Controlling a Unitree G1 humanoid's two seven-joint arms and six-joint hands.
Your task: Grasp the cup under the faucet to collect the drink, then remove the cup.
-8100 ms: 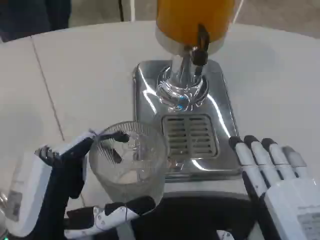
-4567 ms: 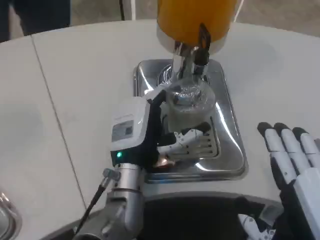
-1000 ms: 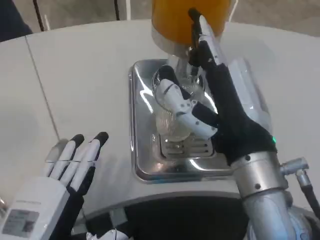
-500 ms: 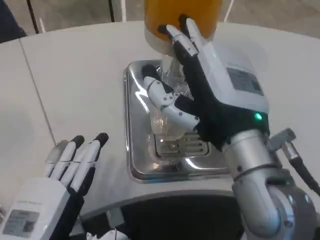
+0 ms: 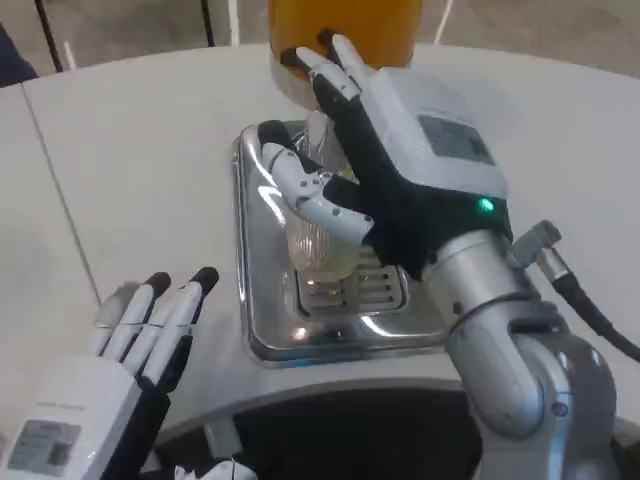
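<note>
The white counter (image 5: pixel 130 170) spreads under both hands, a thin dark seam crossing it beyond the left hand. At its far side, just past the right hand's fingertips, stands a drink dispenser (image 5: pixel 345 30) with an orange tank, and below that hand lies its shiny steel drip tray (image 5: pixel 262 300) with a slotted grate. The right hand (image 5: pixel 390 190) reaches over the tray, its long fingers stretched up against the tank's base and its thumb held in the air above the cup (image 5: pixel 318 245); it does not grip the cup. The cup is clear ribbed glass, upright on the tray under the hand's palm side. The left hand (image 5: pixel 130 350) hovers low at the counter's near edge, well apart from the tray, fingers straight and holding nothing.
</note>
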